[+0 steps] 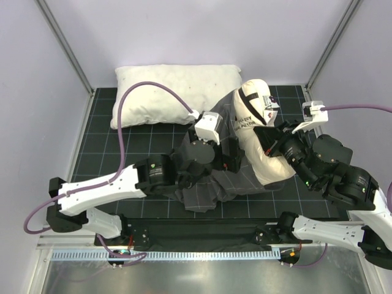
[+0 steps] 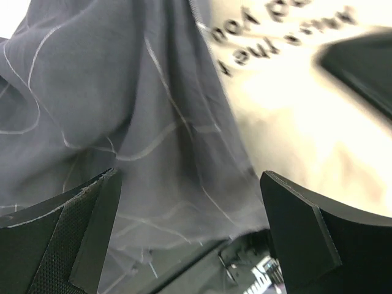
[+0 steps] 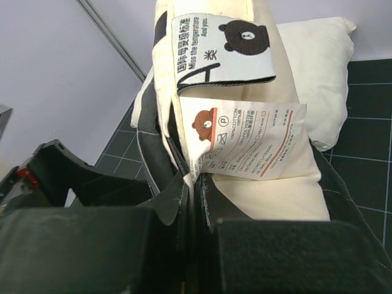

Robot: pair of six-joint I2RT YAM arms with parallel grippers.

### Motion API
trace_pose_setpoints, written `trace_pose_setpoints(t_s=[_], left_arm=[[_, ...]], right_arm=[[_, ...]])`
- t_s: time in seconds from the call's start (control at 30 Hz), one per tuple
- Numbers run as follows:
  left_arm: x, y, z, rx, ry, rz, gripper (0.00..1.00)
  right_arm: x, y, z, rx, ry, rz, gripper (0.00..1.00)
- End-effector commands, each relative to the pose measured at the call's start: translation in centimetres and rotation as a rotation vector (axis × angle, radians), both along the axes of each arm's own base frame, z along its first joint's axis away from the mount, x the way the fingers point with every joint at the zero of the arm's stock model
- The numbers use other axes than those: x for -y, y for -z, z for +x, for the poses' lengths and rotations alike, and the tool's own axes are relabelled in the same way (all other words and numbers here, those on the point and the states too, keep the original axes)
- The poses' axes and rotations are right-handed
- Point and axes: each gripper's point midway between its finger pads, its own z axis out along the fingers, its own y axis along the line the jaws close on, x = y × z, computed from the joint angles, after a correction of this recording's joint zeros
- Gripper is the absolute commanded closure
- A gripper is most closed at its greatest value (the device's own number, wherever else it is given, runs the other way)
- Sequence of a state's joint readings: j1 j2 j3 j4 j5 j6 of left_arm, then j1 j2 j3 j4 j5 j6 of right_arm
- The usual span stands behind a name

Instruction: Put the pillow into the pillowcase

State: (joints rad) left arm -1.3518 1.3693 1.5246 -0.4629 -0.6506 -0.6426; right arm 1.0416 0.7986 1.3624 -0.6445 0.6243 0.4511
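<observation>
Right of centre in the overhead view, the cream quilted rectangular pillow [image 1: 254,147] with a brown bear print and dark lettering is held up tilted above the black gridded table mat [image 1: 104,147]. Its lower left side touches the dark grey fabric pillowcase [image 1: 205,187] with thin light grid lines, which lies bunched at centre. Whether the pillow's lower end is inside the case cannot be told. The right gripper [image 1: 271,139] sits at the pillow's right side, fingers pinched together on its edge. Its wrist view shows a white care tag [image 3: 251,144] just above the pinch. The left gripper [image 1: 228,159] sits over the bunched pillowcase, its fingers [image 2: 92,233] spread wide, with grey fabric hanging loose beyond them. A plain white lumpy pillow [image 1: 171,92] lies along the mat's upper edge.
</observation>
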Motion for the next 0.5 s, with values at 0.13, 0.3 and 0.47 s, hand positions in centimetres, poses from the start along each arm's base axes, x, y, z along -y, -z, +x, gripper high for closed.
trace_pose_setpoints(t_s=[0.13,0.3,0.47], left_arm=[[0.1,-1.7,4.9,0.03,-0.13,-0.032,0.28],[0.2,-2.9,6.3,0.064,-0.11,-0.05,0.83],[0.7,-7.9,4.5,0.111,0.032,-0.101,1.0]], right_arm=[[-0.9,-2.9,-0.3,0.041,-0.031,0.149,0.96],[-1.4,-2.5,-0.2,0.034,-0.04,0.14,0.96],[-1.7,-2.2,-0.1,0.028,-0.048,0.129,0.96]])
